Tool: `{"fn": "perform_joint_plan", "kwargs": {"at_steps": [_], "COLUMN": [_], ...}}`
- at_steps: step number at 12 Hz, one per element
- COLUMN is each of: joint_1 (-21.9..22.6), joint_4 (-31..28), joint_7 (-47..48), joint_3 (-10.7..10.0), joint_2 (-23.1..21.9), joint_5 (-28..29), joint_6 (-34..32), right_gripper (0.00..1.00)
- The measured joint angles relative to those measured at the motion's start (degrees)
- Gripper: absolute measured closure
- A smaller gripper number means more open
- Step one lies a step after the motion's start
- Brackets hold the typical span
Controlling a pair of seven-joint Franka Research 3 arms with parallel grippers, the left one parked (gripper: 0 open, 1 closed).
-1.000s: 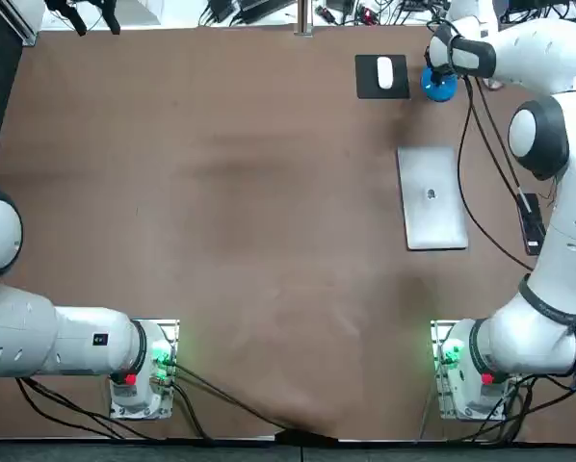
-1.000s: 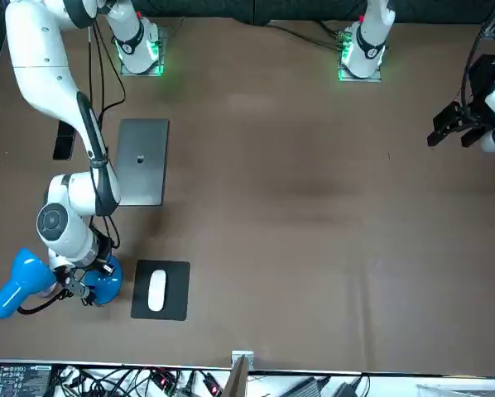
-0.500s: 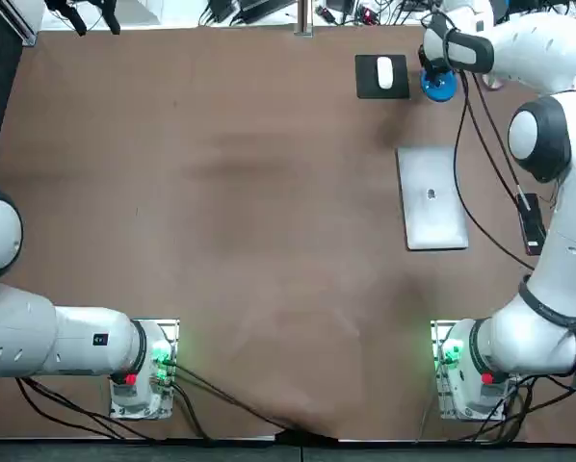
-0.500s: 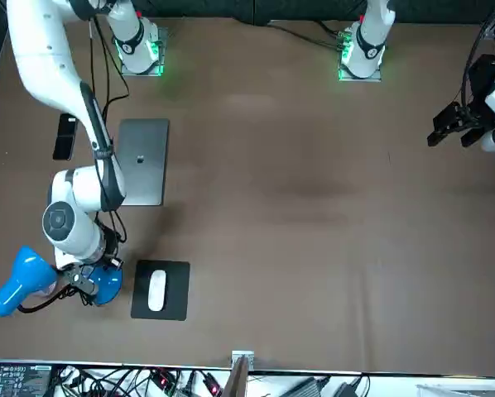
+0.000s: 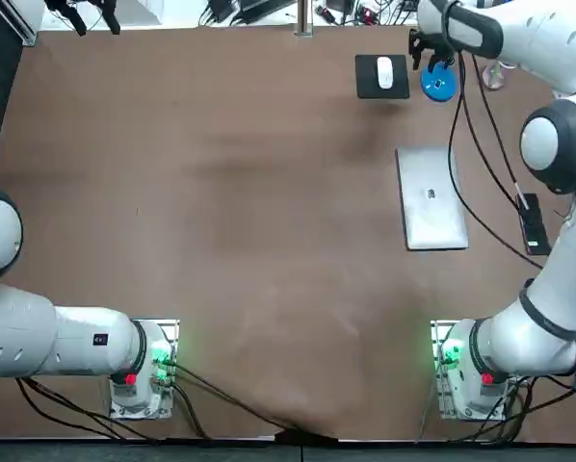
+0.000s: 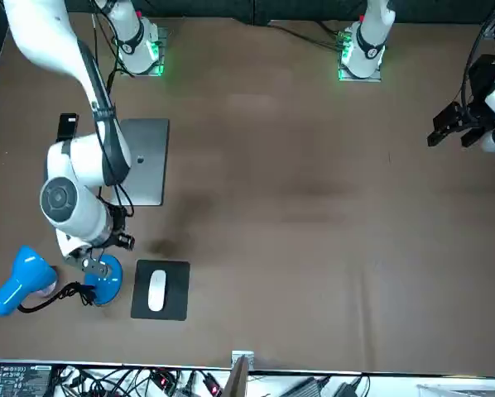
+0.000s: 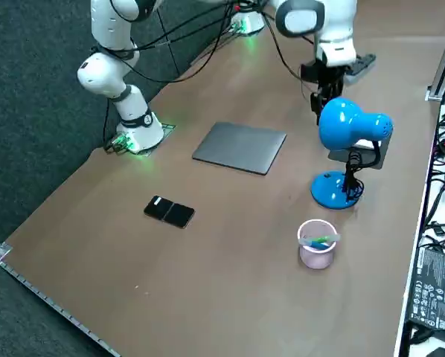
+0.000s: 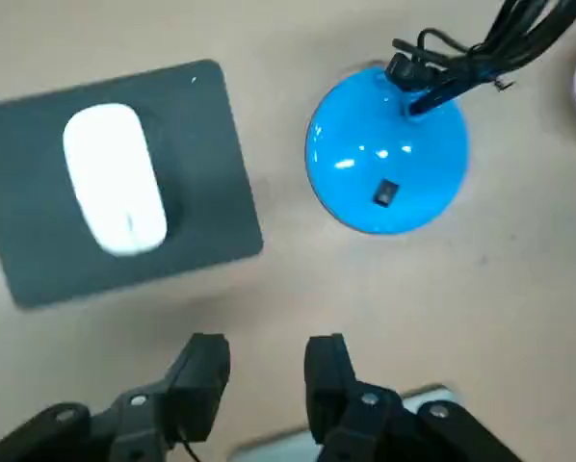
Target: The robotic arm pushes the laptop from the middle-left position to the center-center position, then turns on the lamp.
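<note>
Two dark fingers (image 8: 206, 371) of the right gripper (image 8: 266, 351) are held a little apart, and nothing is clamped between them. The gripper (image 5: 431, 56) is held above the brown worktop (image 5: 221, 192) at its far right corner as seen from the robot, close to the round base of the blue desk lamp (image 8: 386, 149) but not touching it. In the wrist view, bare worktop is seen under the fingers, between the lamp base and the dark grey rectangular mouse pad (image 8: 221, 144). A white computer mouse (image 8: 115, 178) is set on that pad. A small dark switch (image 8: 384, 192) is seen on the lamp base.

The closed silver laptop (image 5: 431, 197) is laid flat on the right half of the worktop, between the lamp (image 5: 438, 85) and the right arm's base, well apart from the gripper. A black phone (image 5: 531, 219) is placed just beside the laptop, towards the worktop's right edge. A pale pink cup (image 7: 316, 244) is stood near the lamp (image 7: 349, 126).
</note>
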Motion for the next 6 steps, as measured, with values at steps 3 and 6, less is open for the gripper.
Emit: {"fn": "perform_joint_plan", "kwargs": {"at_steps": [3, 6], "joint_1": [-0.7, -2.1], "joint_4": [0.0, 0.0], "joint_7": [-7.6, -13.6], "joint_3": [0.0, 0.0], "joint_2": [-4.4, -8.6], "joint_5": [0.9, 1.5], "joint_6": [-4.4, -9.2], "right_gripper": [0.32, 0.01]}}
